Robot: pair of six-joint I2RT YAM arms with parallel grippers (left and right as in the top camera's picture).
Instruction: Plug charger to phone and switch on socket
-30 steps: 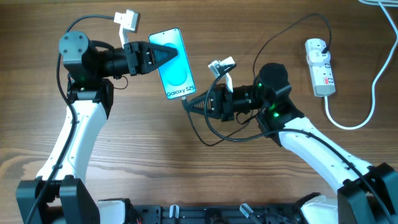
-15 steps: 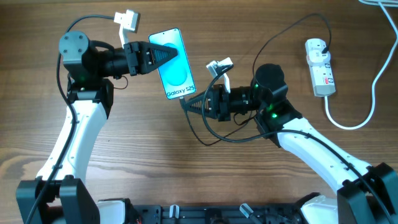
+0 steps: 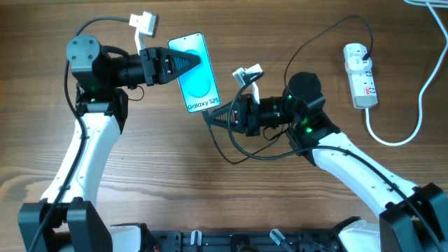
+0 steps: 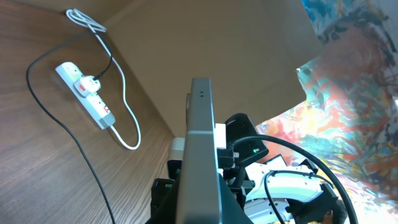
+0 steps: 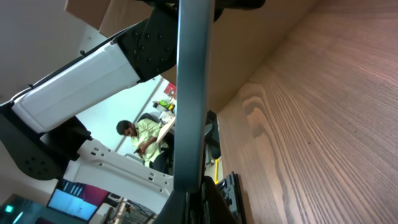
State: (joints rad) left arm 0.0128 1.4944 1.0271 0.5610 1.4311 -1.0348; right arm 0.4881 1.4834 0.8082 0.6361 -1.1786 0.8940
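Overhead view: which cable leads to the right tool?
The thin black charger, curving from the socket to the right tool; the thicker white cord exits the frame.

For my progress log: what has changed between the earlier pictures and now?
The right gripper, shut on the thin black charger cable, moved slightly left, closer to the lower end of the turquoise-screen phone. The left gripper holds that phone as before; the white power strip stayed put.
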